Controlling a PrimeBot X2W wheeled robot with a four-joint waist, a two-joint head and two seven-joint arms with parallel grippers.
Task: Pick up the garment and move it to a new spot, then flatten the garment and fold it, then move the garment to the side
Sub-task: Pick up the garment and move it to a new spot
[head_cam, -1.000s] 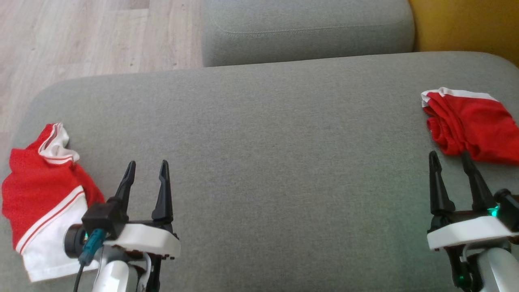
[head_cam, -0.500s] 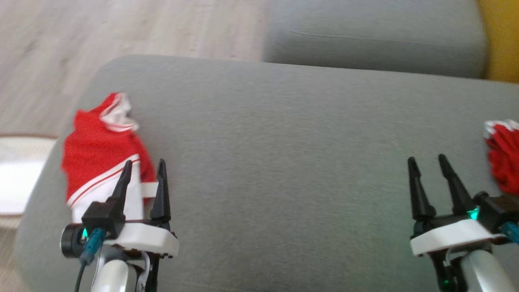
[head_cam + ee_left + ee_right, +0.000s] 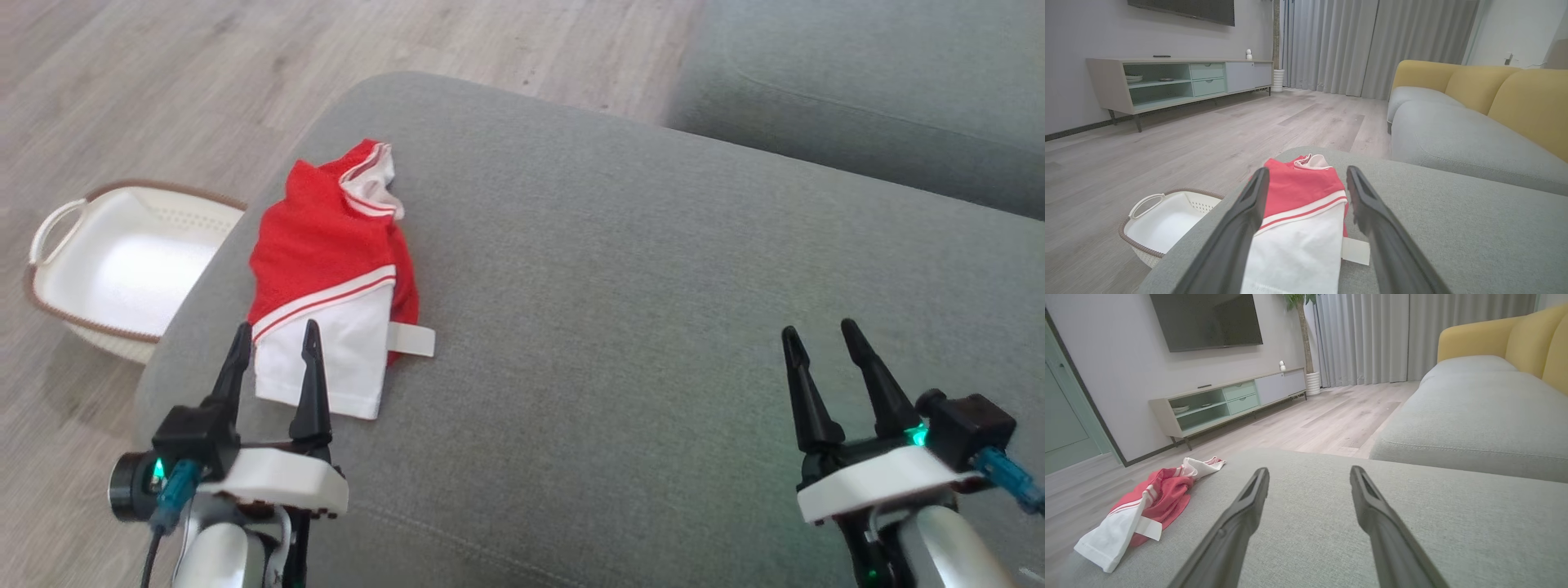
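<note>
A red and white garment (image 3: 331, 273) lies crumpled near the left end of the grey sofa seat (image 3: 620, 310). My left gripper (image 3: 274, 335) hovers open just short of its white hem, nothing between the fingers. The left wrist view looks straight over the garment (image 3: 1302, 216) between the open left gripper (image 3: 1306, 179) fingers. My right gripper (image 3: 816, 335) stands open over bare cushion far to the right. In the right wrist view the garment (image 3: 1147, 502) lies far left of the open right gripper (image 3: 1309, 473).
A white basket (image 3: 122, 261) with a brown rim sits on the wood floor beside the sofa's left end, also seen as the basket (image 3: 1167, 220) in the left wrist view. A second grey cushion (image 3: 882, 90) lies at the upper right. A TV cabinet (image 3: 1180, 81) stands across the room.
The head camera has swung left: the left garment now sits nearer the centre, the basket has come into view and the red garment at the right has left it. Both grippers stay open.
</note>
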